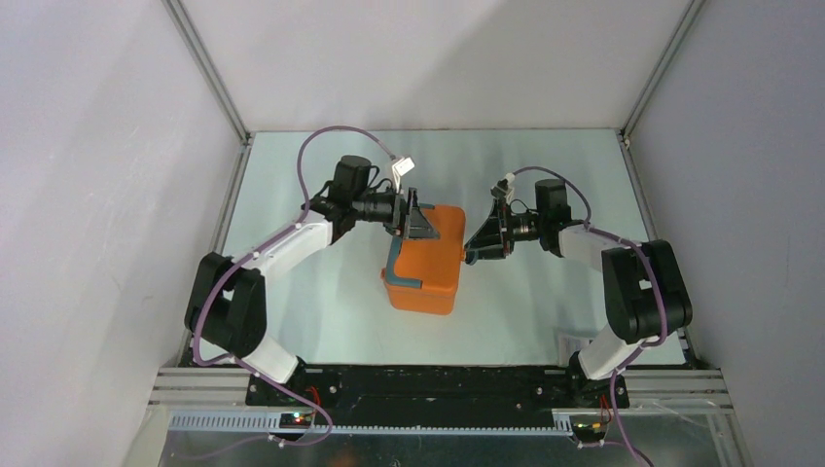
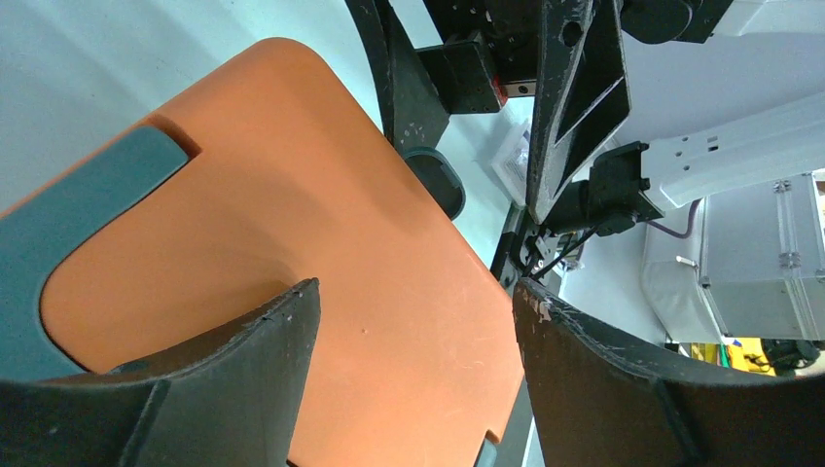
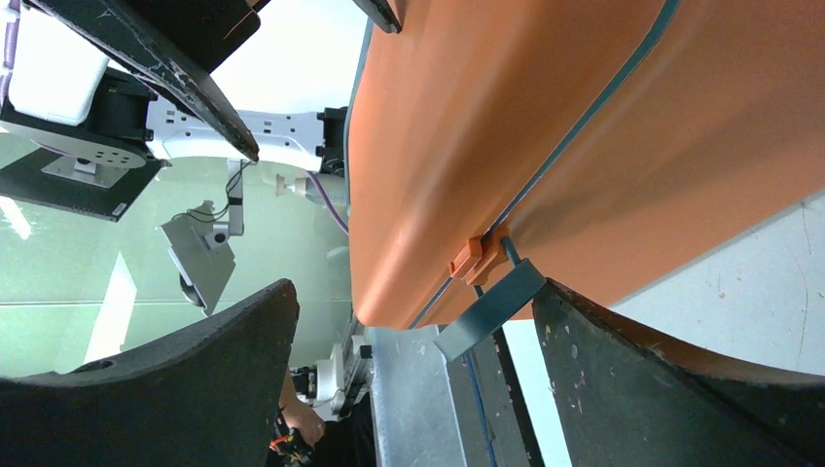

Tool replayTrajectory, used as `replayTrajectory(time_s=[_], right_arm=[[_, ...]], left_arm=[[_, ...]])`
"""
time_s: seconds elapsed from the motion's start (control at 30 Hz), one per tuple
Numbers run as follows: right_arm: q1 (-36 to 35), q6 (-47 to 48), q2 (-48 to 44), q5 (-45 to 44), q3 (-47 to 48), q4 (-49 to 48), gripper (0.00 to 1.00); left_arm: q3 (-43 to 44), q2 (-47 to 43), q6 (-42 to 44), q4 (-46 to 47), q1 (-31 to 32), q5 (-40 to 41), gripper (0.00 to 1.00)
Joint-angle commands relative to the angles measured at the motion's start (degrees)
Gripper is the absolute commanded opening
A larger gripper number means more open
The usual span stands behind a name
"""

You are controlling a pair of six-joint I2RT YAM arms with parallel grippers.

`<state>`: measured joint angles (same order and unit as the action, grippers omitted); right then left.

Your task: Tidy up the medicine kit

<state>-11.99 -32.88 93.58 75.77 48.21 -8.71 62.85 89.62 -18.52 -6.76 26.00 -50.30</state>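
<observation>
The left arm (image 1: 292,243) and right arm (image 1: 637,292) are wearing white shells between bulky black joints; purple cables (image 1: 309,165) are looping along each; the black, wedge-shaped fingers (image 2: 224,389) are showing scuffs and pale chips on their curved edges; both bases are sitting bolted to a black plate (image 1: 428,384).

Pale green table (image 1: 331,321), white walls (image 1: 97,146), aluminium frame posts (image 1: 207,68) at corners
</observation>
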Motion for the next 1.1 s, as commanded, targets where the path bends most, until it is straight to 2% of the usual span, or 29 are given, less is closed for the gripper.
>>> replayTrajectory(time_s=[0.0,0.43,0.67,0.9,1.07], right_arm=[[-0.27,1.31,-2.97,3.97,0.7,-1.24,0.93],[-0.56,4.04,-5.52,3.28,0.75,2.85,0.85],[-0.56,6.58,-4.37,-0.55,0.75,5.3,0.79],[0.58,3.4,-0.05,-1.27,0.82,1.91,0.65],[0.77,1.2,1.08,-0.32,0.75,-0.93,0.62]], left_arm=[[-1.03,2.43,0.86,-4.92,0.88,2.73,0.8],[-1.01,4.02,0.86,-4.9,2.65,2.98,0.79],[-1.06,4.18,0.78,-4.9,2.87,2.88,0.79],[-1.06,4.1,0.84,-4.88,2.92,2.83,0.79],[-1.02,4.51,0.95,-4.87,2.92,2.49,0.79]])
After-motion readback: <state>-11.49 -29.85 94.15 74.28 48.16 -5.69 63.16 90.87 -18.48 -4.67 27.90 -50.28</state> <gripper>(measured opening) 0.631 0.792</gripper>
